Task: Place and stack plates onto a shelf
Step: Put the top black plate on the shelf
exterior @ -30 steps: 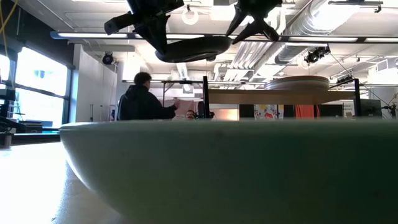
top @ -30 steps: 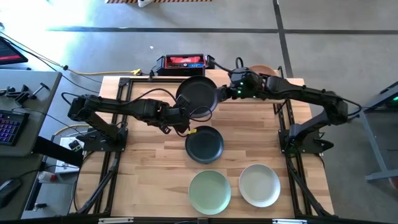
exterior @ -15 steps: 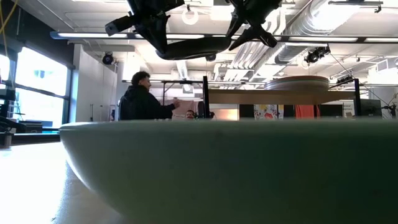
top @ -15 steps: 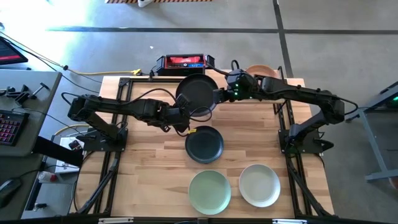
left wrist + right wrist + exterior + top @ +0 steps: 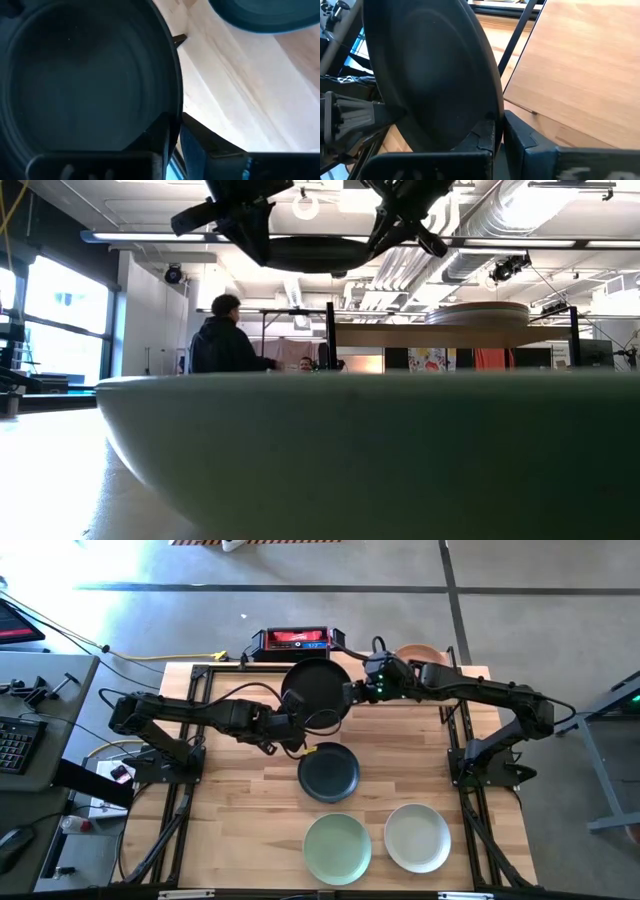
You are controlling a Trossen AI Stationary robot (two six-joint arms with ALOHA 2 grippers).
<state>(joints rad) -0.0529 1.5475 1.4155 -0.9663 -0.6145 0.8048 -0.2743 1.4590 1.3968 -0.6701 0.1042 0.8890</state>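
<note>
A black plate [image 5: 316, 690] hangs in the air above the table's far middle, between my two grippers. My left gripper [image 5: 303, 723] is starting to open at the plate's near edge and my right gripper [image 5: 349, 693] is shut on its right edge. The shelf [image 5: 580, 65] is a light-wood board on black posts at the far right. A peach plate [image 5: 420, 652] rests flat on it. A second black plate [image 5: 328, 772], a pale green plate [image 5: 338, 847] and a cream plate [image 5: 417, 837] lie flat on the table. My left gripper straddles the black plate's rim [image 5: 172, 117], one finger inside the dish and one on the outer wall. The fingers come from the table's left and near side, slanting down. The plate is clear of the table. My right gripper pinches the rim [image 5: 490, 112] on the side toward the shelf, one finger inside the dish and one outside. The fingers come slanting down from the table's right. The plate hangs roughly level in the low view, lifted above the height of the shelf board [image 5: 430, 335].
A red and black device [image 5: 296, 640] lies at the table's far edge. The pale plate's wall [image 5: 370, 450] fills the lower half of the low view. A person [image 5: 225, 340] is in the room behind the table.
My right gripper has moved toward the table's left edge, up to the black plate, and has taken hold of its right rim. The plate has stayed in the air at my left gripper and now sits a little more level.
</note>
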